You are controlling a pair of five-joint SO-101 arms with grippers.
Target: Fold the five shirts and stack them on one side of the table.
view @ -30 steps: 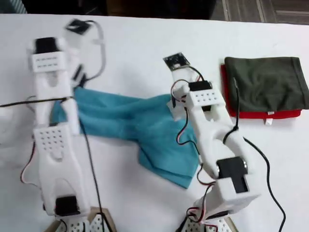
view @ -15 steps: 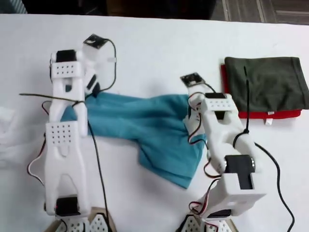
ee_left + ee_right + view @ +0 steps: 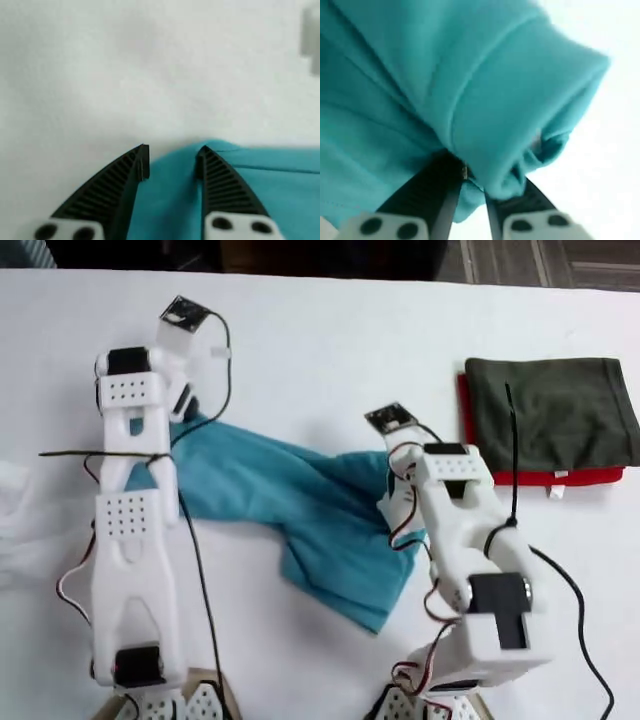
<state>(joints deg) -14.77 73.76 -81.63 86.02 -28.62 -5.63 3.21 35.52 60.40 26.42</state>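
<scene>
Shirt of teal cloth lies rumpled on the table, pulled long between the two arms. The right gripper has its jaws pressed together on a thick bunched fold of it, and the cloth rises in front of the jaws like a rounded roll. The left gripper stands at the other end with its jaws spread. One edge of the shirt lies in the gap between them, and past the tips is bare table. I judge it is not pinching — the gap is too wide for that.

The step in hand seems to be the flattening of this shirt before its first fold. Two shirts look finished: a dark green shirt lies folded on a red shirt, well apart from the right jaws, on that arm's outer side. So the task is probably less than half done.

The next move calls for the left jaws to close on the edge between them, so that both arms can draw the cloth tight and lay it flat. If only one side holds, the shirt may drag and wrinkle more.

The table is white and smooth — cloth should slide on it easily. Beyond its far edge shows a dark floor.
</scene>
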